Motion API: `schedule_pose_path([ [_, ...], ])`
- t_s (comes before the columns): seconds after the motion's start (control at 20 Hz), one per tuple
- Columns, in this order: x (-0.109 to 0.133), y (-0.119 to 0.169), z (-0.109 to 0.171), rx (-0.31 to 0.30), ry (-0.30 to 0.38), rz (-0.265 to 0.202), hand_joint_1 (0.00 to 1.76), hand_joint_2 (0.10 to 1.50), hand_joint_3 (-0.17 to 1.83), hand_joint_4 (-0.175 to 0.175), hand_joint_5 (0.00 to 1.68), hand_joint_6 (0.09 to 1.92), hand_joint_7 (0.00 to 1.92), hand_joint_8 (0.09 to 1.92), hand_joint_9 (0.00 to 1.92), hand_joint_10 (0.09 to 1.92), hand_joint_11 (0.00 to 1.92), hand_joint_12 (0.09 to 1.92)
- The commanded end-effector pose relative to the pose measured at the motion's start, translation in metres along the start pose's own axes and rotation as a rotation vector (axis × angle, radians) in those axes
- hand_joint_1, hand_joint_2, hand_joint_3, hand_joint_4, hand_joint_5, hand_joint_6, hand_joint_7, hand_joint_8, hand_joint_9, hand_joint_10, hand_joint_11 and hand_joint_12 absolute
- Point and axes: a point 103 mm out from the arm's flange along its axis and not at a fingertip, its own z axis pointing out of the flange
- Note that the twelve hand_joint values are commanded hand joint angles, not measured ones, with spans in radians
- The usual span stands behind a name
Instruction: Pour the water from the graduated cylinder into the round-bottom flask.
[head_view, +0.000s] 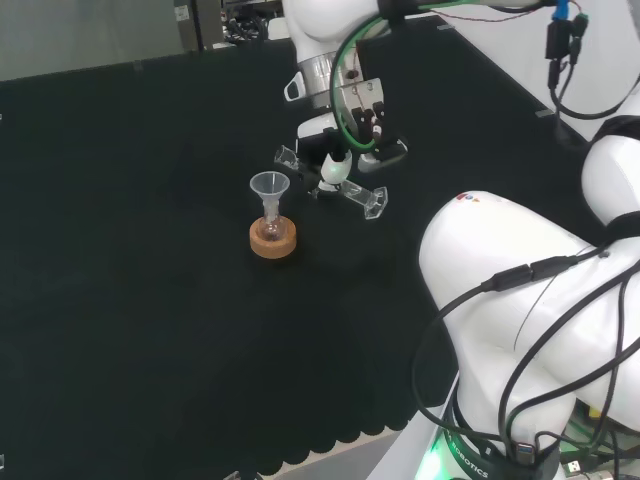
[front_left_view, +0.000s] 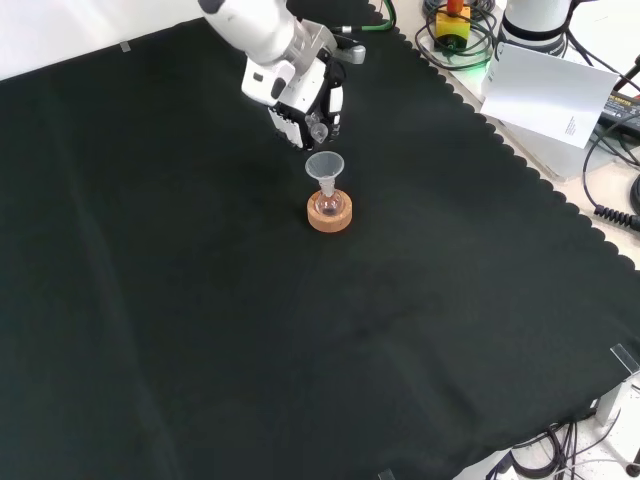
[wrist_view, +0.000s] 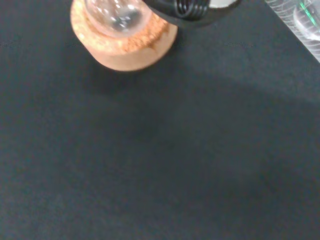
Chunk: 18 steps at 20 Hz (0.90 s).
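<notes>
A small round-bottom flask (head_view: 271, 228) stands on a cork ring (head_view: 273, 243) with a clear funnel (head_view: 268, 186) in its neck. In the head view the hand (head_view: 352, 118) hangs just right of and above the funnel, fingers curled round a clear graduated cylinder (head_view: 345, 190) that lies nearly level. One end of the cylinder points toward the funnel. In the front view the hand (front_left_view: 300, 92) holds the cylinder's end (front_left_view: 318, 129) just above the funnel (front_left_view: 324, 166). The wrist view has the flask's bulb (wrist_view: 118, 14) on the cork ring (wrist_view: 125, 47) and part of the cylinder (wrist_view: 299, 22). Water cannot be made out.
Black cloth (front_left_view: 200, 330) covers the bench around the flask. In the head view the arm's white links (head_view: 520, 300) rise at the right. Cables and a white sheet (front_left_view: 545, 90) lie beyond the cloth's scalloped edge in the front view.
</notes>
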Motion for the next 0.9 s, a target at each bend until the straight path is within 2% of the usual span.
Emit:
schedule_pose_path([
  [0.05, -0.018, -0.004, -0.003, 0.089, -0.069, 0.112, 1.40, 1.01, 0.00, -0.097, 1.10, 0.84, 1.15, 0.76, 1.28, 0.49, 1.14, 0.79],
  [0.65, -0.009, -0.004, -0.010, 0.163, -0.136, 0.129, 1.40, 1.01, 0.00, -0.097, 1.11, 0.84, 1.15, 0.75, 1.28, 0.50, 1.13, 0.78],
  [0.9, 0.002, -0.001, -0.010, 0.208, -0.223, 0.161, 1.40, 1.01, 0.00, -0.097, 1.11, 0.84, 1.15, 0.75, 1.27, 0.51, 1.13, 0.78],
])
